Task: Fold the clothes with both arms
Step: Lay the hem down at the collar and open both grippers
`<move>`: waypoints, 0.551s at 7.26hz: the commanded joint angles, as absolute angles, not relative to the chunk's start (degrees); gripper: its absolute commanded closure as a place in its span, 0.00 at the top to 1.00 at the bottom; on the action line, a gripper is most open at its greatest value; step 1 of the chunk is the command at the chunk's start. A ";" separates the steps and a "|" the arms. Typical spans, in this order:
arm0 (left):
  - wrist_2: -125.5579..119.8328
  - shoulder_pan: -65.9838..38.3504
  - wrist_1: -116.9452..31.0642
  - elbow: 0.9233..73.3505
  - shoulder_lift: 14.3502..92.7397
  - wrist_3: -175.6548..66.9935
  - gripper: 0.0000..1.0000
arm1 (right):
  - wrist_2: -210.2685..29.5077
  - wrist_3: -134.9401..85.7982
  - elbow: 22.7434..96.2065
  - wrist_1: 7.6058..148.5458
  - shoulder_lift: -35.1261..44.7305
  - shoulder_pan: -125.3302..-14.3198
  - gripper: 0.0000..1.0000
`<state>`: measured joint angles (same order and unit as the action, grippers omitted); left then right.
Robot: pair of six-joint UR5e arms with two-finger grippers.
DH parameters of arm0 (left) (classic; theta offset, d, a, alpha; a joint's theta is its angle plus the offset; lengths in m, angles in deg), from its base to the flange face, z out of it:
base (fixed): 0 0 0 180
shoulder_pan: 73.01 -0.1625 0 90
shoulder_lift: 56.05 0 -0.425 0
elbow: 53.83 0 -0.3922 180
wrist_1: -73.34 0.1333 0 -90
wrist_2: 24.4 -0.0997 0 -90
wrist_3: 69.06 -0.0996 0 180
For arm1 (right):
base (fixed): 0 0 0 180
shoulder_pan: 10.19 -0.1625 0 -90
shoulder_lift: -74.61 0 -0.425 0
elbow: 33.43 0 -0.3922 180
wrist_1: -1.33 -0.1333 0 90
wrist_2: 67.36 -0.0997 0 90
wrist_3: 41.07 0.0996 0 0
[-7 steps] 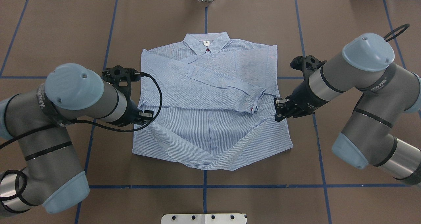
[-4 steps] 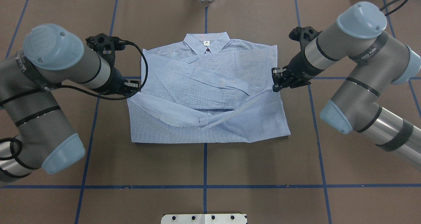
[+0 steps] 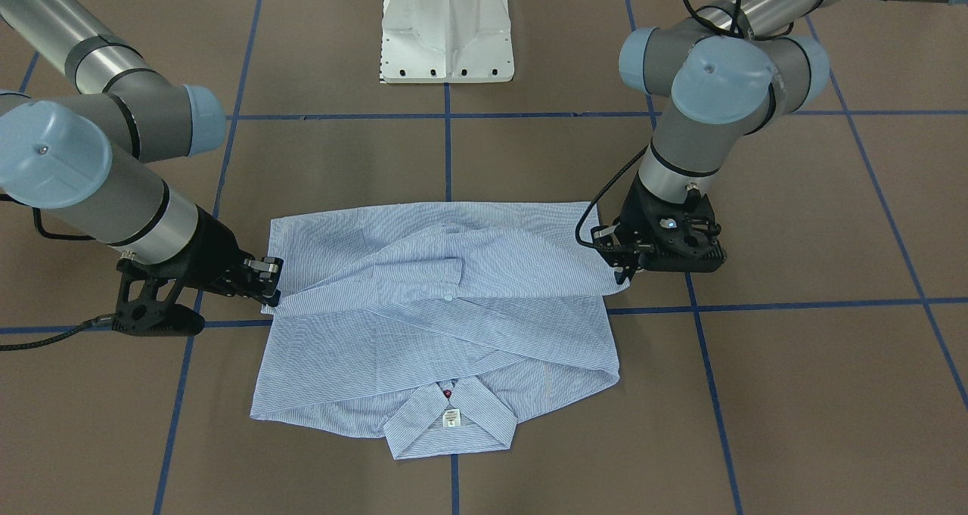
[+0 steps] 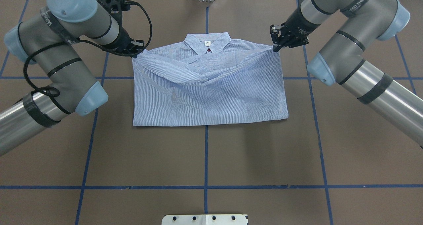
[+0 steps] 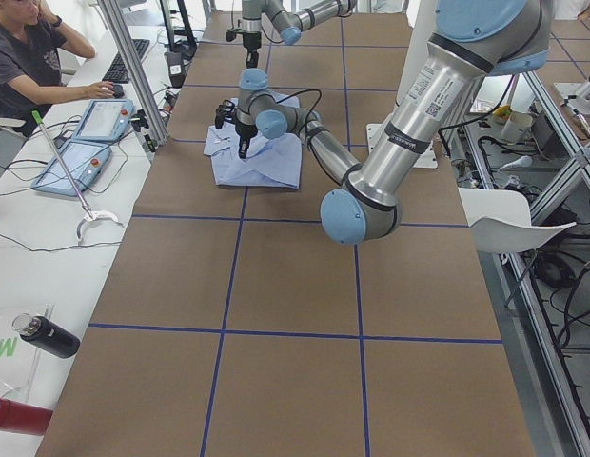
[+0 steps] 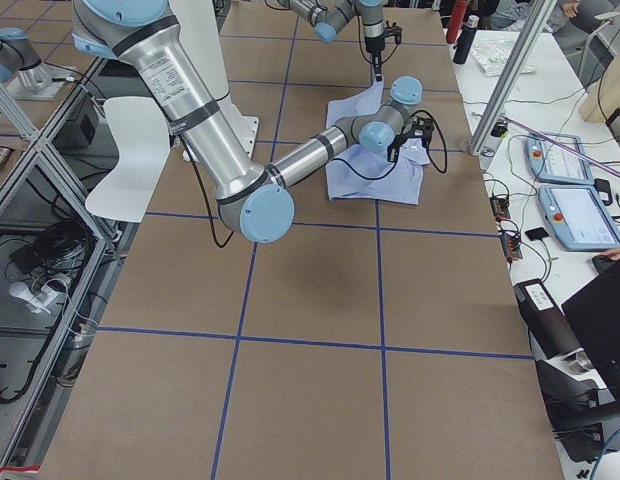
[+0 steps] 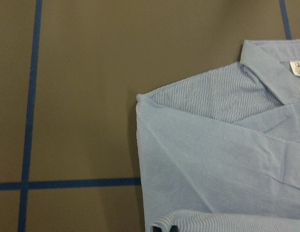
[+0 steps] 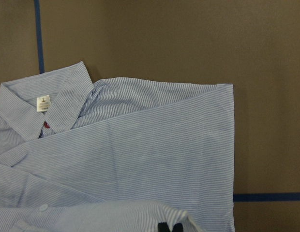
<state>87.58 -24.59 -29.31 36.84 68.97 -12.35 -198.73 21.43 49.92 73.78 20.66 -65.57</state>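
Shirt (image 4: 211, 93) lies folded hem-to-shoulders toward tabletop (image 4: 211, 159) edge opposite robot; hem corners are pinched by L end effector (image 4: 134, 52) & R end effector (image 4: 274, 47), both clamped.

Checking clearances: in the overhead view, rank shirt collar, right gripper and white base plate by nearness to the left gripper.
From the left gripper:
1. Shirt collar, to its right.
2. Right gripper, on the view's right.
3. White base plate, at the bottom edge.

Left hand (image 4: 136, 52), right hand (image 4: 274, 46) both extended forward, raised, clamped on shirt (image 4: 211, 96) corners.
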 commanded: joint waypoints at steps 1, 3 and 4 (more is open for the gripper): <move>87.58 -23.01 -34.39 31.17 70.16 -13.34 0.00 | -196.31 21.33 45.69 73.75 23.45 -66.36 0.00; 87.49 -22.92 -35.90 28.97 70.16 -13.60 0.00 | -195.94 21.33 44.62 73.75 23.46 -66.36 0.00; 87.49 -23.00 -36.61 28.18 70.16 -13.60 0.00 | -195.59 21.33 44.44 73.75 23.37 -66.36 0.00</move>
